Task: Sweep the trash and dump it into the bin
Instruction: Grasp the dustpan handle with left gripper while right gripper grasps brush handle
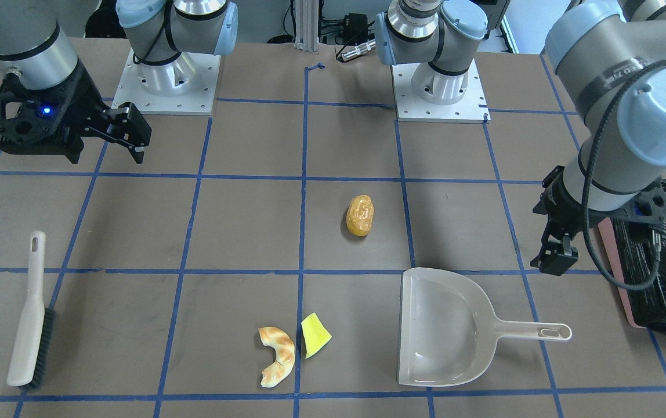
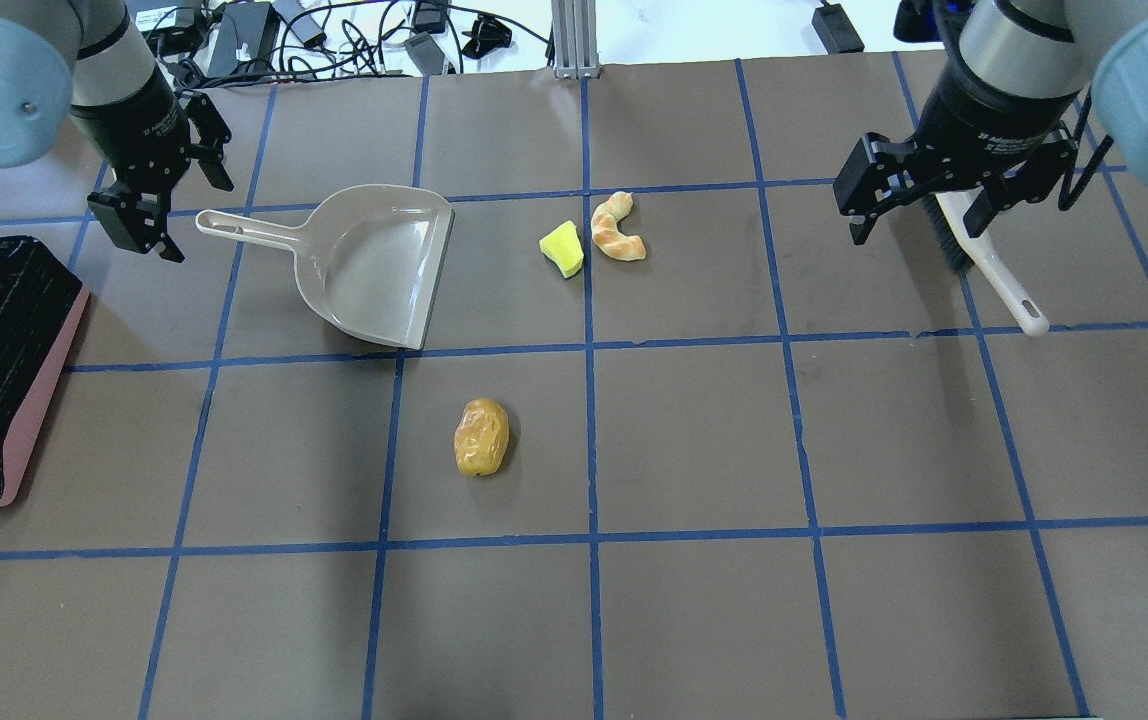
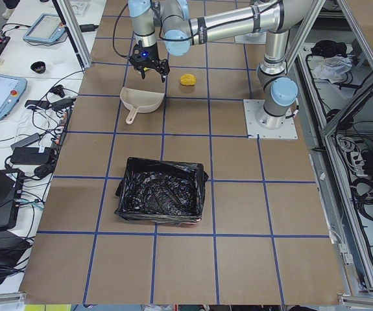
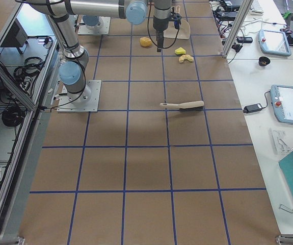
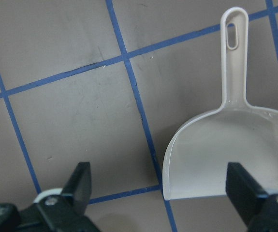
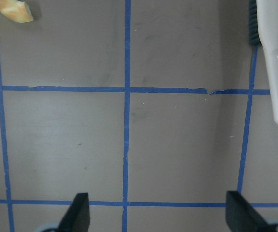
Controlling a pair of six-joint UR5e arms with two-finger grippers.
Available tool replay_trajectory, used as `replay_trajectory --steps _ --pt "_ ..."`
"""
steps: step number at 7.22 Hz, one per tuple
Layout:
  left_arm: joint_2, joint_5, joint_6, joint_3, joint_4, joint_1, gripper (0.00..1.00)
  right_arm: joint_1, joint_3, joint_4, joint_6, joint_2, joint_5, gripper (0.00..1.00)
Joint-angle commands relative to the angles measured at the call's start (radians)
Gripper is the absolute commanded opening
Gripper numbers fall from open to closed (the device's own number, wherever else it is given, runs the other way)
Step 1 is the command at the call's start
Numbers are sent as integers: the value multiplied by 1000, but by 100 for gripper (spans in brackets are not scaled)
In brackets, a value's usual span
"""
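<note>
Hovering near the dustpan [image 2: 374,265], the left gripper [image 5: 156,169] holds its jaws wide apart and empty. The right gripper [image 2: 914,225], equally wide, hangs by the brush [image 2: 994,265] near the worktop's right edge. The amber lump [image 2: 481,437] lies mid-worktop. The croissant piece [image 2: 617,228] and yellow wedge [image 2: 562,249] sit just beside each other, farther from the robot. The bin [image 2: 44,380] stands at the left edge.
</note>
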Motion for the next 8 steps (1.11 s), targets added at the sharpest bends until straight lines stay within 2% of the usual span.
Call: replay_trajectory --steps 1,3,4,6,8 --pt "-129 31 -37 144 2 1 100 -62 42 -115 -108 37 -1 99" --pt "-261 34 -69 292 2 2 100 -128 128 -242 -203 51 2 97" --pt "-312 45 -96 335 2 1 99 -162 129 -283 -270 91 -1 96" --pt "-357 83 -147 334 2 1 96 -188 123 -321 -289 161 -16 98" --pt "-368 100 -183 262 8 -2 96 -220 123 -356 -295 211 -16 99"
